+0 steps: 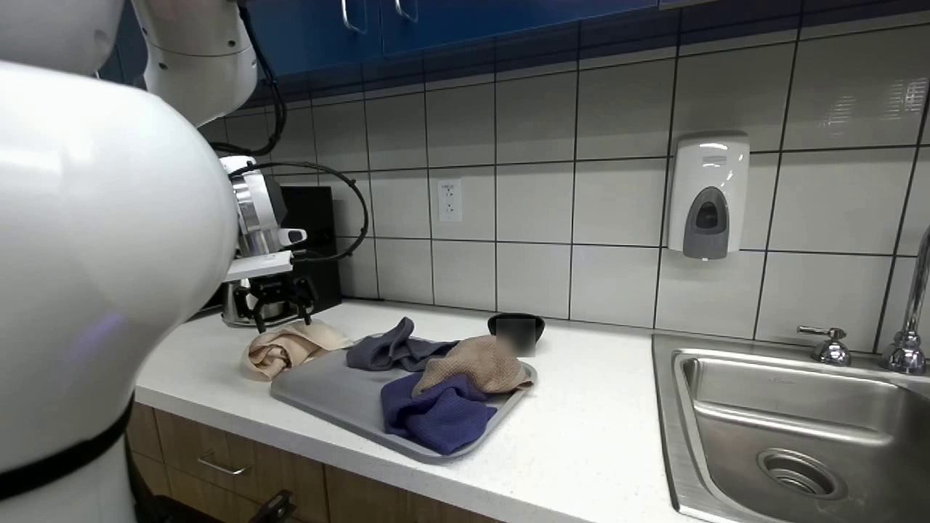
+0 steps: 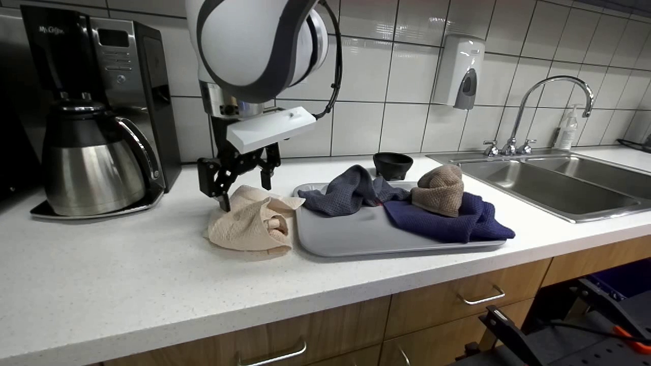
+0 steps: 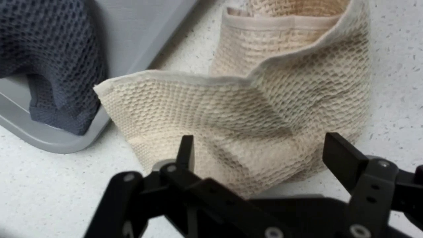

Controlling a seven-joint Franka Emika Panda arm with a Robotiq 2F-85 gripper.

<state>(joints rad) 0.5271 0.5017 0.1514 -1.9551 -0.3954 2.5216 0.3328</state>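
Observation:
My gripper [image 3: 260,135] stands open above a crumpled cream cloth [image 3: 198,105], with nothing held between its fingers. In both exterior views the gripper [image 2: 245,197] points down over that cloth [image 2: 249,223], which lies on the counter beside a grey tray [image 2: 346,239]. Whether a fingertip touches the fabric I cannot tell. A dark grey cloth [image 2: 346,193] rests on the tray's near-gripper side. At its opposite end a brown cloth [image 2: 438,190] sits bunched on a navy cloth [image 2: 447,226], which overhangs the tray rim.
Behind the tray stands a small black bowl [image 2: 392,165]. A coffee maker with a steel carafe [image 2: 96,173] is close to the arm. Past the tray is a steel sink [image 1: 676,421] with a faucet [image 2: 521,112]. A soap dispenser [image 1: 708,196] hangs on the tiled wall.

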